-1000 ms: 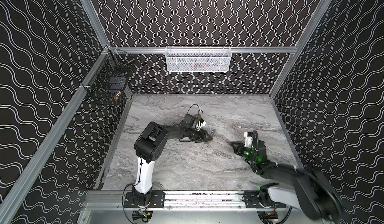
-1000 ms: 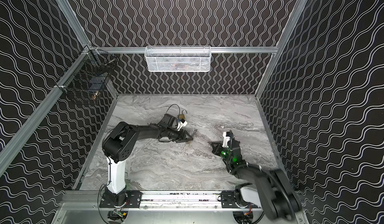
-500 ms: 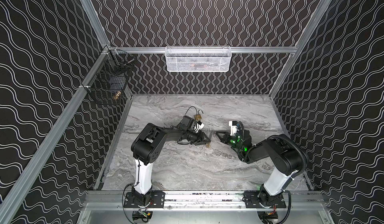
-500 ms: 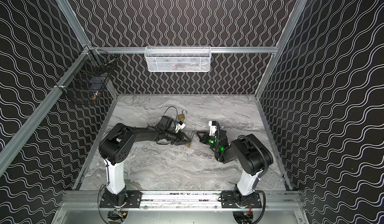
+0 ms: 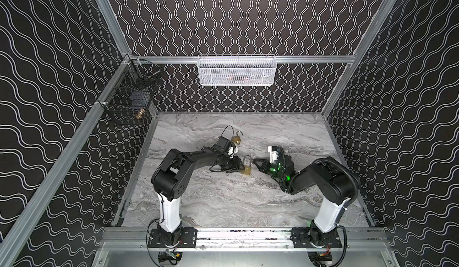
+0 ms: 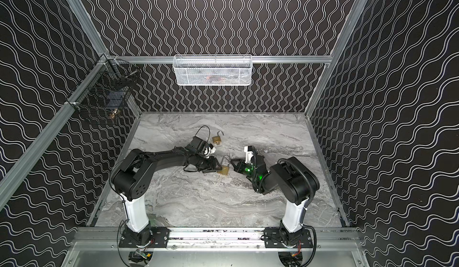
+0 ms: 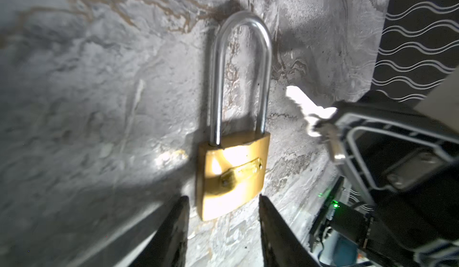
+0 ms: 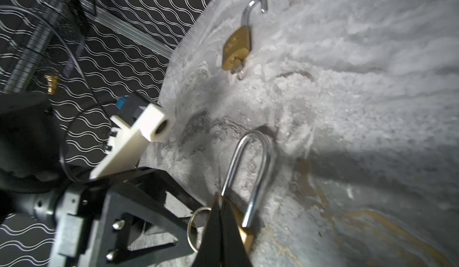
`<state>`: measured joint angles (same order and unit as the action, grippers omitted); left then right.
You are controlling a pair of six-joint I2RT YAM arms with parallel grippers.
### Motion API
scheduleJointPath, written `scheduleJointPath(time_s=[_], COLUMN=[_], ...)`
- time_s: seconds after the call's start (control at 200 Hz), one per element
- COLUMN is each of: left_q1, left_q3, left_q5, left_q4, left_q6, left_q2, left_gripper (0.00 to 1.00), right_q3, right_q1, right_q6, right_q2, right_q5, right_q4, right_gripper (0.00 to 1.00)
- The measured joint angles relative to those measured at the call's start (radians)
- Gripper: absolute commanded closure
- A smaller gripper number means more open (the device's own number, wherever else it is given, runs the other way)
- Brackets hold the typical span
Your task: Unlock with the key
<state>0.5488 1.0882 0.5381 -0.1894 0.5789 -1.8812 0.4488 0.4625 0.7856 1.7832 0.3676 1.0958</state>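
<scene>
- In both top views I see the long-shackle padlock (image 5: 246, 167) flat mid-table (image 5: 223, 203); left gripper (image 5: 238, 167) at its body; right gripper (image 5: 257, 163) just beside
- Left wrist: left jaws apart, straddling the brass body's end; key (image 7: 305, 102) near the shackle
- Right wrist: right jaws pressed together on the key; key ring (image 8: 195, 226) alongside; small padlock (image 8: 236, 48) beyond, shackle open

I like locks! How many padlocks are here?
2. A long-looped padlock lies between the left claw and right claw; an open padlock farther back. The brass thing in the basket is unclear.
</scene>
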Motion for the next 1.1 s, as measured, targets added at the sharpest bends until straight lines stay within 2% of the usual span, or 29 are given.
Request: scheduleJointPath(time_s=[0.08,0.24,0.34,0.41,0.46,0.626,0.821,0.936,1.101], left_q1=[0.000,0.002,0.002,0.000,0.000,0.011,0.008,0.010,0.025], left_q3=[-0.034,-0.114,-0.204,-0.252,-0.286,-0.486,-0.504,-0.476,-0.446], left_q5=[-0.042,-0.116,-0.113,-0.071,-0.016,0.090,0.163,0.198,0.231], left_q4=[-0.011,0.047,0.133,0.235,0.344,0.899,1.361,1.532,1.634], left_q6=[-0.041,-0.203,-0.281,-0.294,-0.280,-0.150,-0.024,0.068,0.124], left_q2=[0.092,0.342,0.485,0.529,0.530,0.494,0.365,0.279,0.261], left_gripper=[0.43,0.53,0.55,0.63,0.68,0.68,0.71,0.73,0.70], right_q3=[-0.027,-0.110,-0.155,-0.181,-0.194,-0.207,-0.201,-0.200,-0.187], right_q1=[0.000,0.000,0.000,0.007,0.013,0.031,0.059,0.068,0.073], right_q6=[-0.023,-0.087,-0.135,-0.171,-0.189,-0.230,-0.275,-0.286,-0.290], right_q2=[-0.085,-0.267,-0.381,-0.444,-0.475,-0.558,-0.647,-0.659,-0.652], right_q5=[0.002,0.019,0.022,0.018,0.019,0.027,0.032,0.026,0.014], right_q4=[-0.006,0.002,0.006,0.029,0.041,0.085,0.080,0.072,0.069], right_gripper=[1.00,1.00,1.00,1.00,1.00,1.00,1.00,1.00,1.00])
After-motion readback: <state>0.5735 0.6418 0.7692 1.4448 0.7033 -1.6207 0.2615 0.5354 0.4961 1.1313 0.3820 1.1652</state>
